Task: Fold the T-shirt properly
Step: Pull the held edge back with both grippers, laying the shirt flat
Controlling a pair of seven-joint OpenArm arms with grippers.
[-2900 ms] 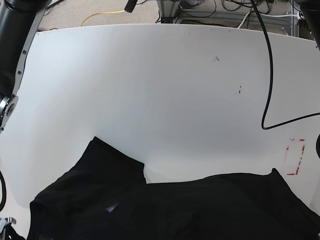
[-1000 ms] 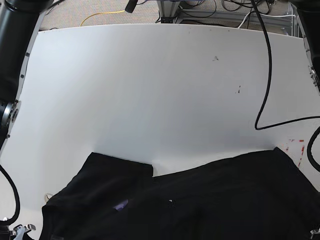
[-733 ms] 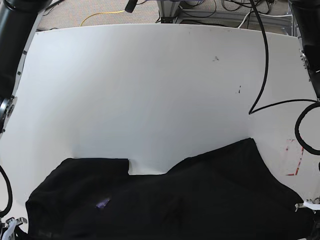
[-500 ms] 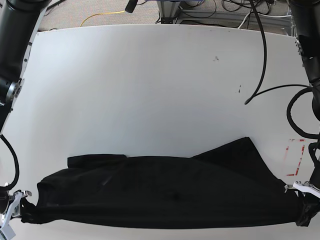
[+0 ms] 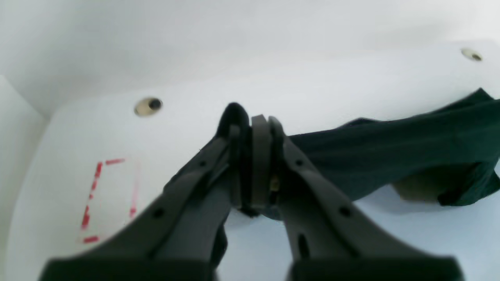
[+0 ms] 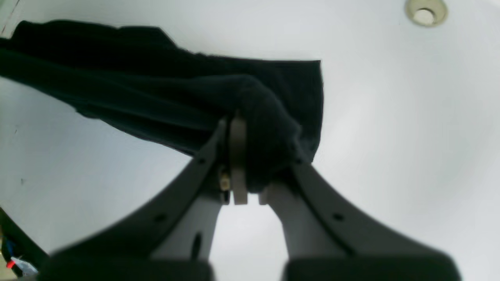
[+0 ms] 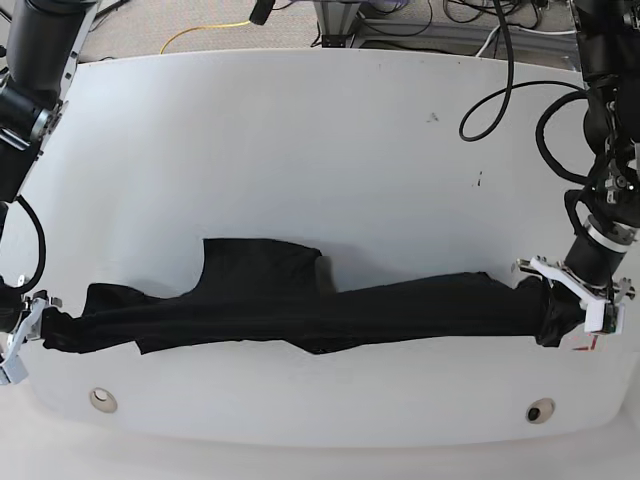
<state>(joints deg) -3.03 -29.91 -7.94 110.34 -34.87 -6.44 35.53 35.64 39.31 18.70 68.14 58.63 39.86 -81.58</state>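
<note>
Near the front edge of the white bench (image 7: 300, 120), the T-shirt (image 7: 300, 310) stretches as a dark band between the clamped left end effector (image 7: 572, 300) and clamped right end effector (image 7: 25, 330), each pinching one end.

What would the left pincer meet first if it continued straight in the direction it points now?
The left pincer is shut on the T-shirt, so cloth already sits at its tips. Beyond them lies bare white table; depth is unclear, but the way looks free.

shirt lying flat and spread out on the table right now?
No. In the base view the T-shirt is bunched into a long narrow band, pulled between the left gripper and the right gripper.
</note>
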